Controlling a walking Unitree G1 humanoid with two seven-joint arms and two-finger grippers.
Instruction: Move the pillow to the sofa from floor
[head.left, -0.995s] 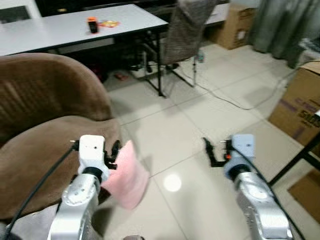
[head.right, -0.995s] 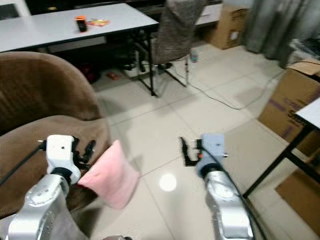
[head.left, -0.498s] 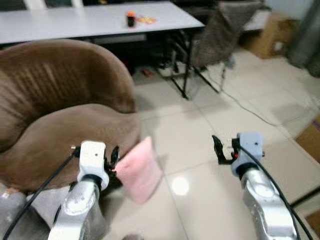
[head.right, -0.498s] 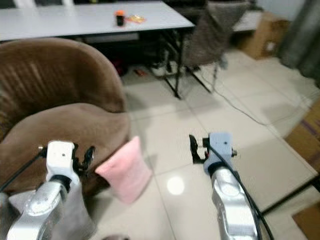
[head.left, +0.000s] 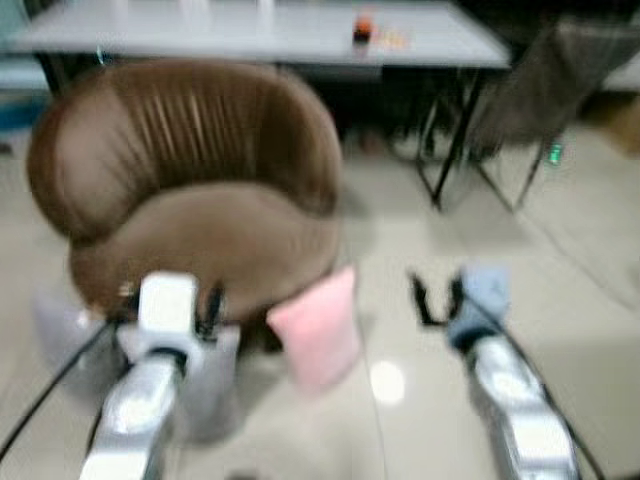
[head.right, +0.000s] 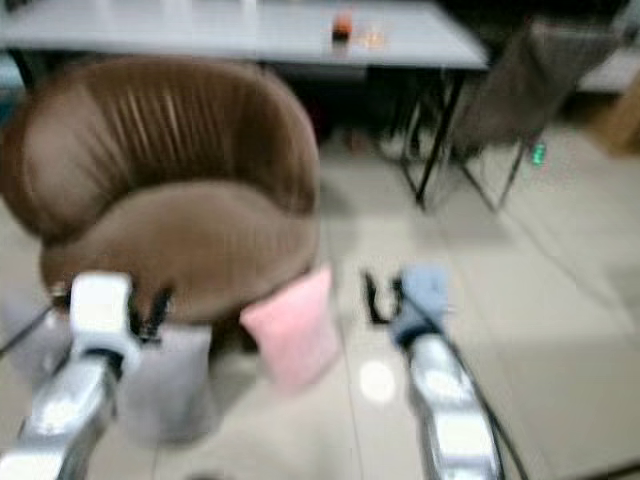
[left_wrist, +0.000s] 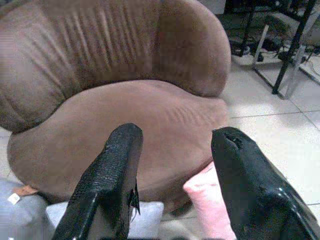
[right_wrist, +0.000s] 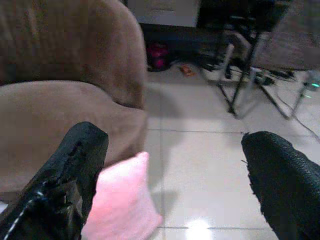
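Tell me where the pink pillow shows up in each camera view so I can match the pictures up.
Left eye view: the pink pillow stands on the floor at lower centre, against the front of the brown sofa.
Right eye view: lower centre, left of the right gripper.
Left wrist view: bottom edge, by one black finger.
Right wrist view: bottom, beside one black finger.
Shared landmark: the brown sofa, directly behind the pillow.
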